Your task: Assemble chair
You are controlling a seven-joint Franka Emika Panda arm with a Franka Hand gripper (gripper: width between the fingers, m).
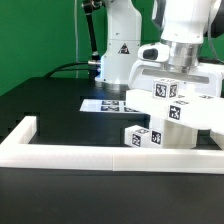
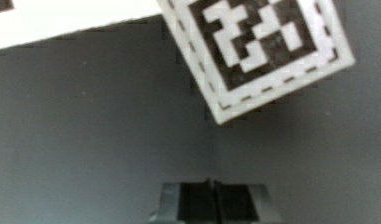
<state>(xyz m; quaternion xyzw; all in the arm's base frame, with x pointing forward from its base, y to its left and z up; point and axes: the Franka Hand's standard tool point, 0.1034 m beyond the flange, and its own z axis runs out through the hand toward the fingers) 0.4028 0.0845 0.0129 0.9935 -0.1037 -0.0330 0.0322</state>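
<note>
lining black table (image 1: 50, 110), green backdrop (image 1: 40, 30)

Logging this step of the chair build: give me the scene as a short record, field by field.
arm: white robot arm reaching down over the parts at the exterior view's right
gripper: gripper shut, nothing seen between the fingers
chair parts: white tagged chair pieces clustered under the arm; a small tagged block in front
marker board: marker board flat on the table, behind the parts
border: white border frame along the near edge
table: black table
</note>
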